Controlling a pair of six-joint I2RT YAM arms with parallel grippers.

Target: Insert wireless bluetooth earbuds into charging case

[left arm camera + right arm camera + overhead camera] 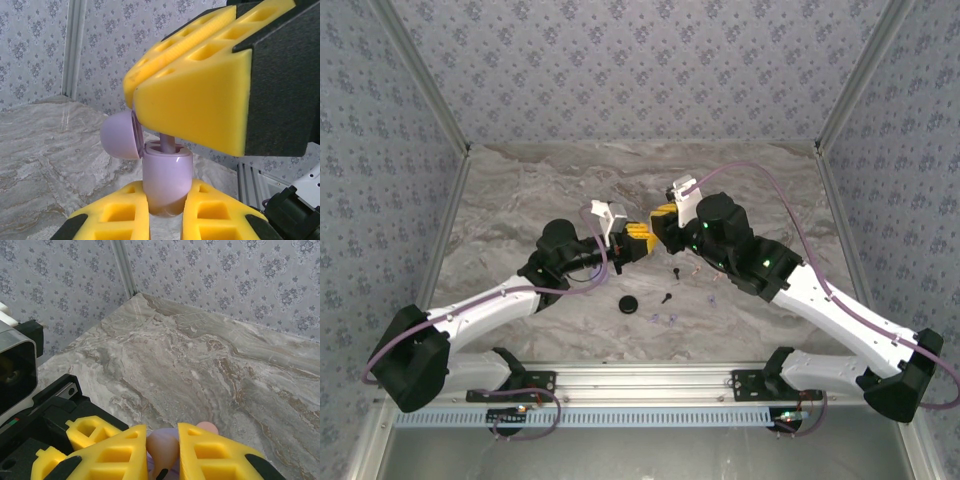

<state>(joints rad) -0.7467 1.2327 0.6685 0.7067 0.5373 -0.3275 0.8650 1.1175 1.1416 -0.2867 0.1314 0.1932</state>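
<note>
My left gripper [167,214] clamps the open lilac charging case [167,172] upright, and my right gripper [134,92], directly above it, pinches an earbud [168,142] that reaches into it.

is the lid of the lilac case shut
No: the lid of the lilac case is swung open sideways, with an earbud stem poking from the body.

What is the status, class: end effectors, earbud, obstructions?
Left end effector shut on lilac case, lid open. Right end effector shut on lilac earbud, stem at case mouth. No obstruction seen.
</note>
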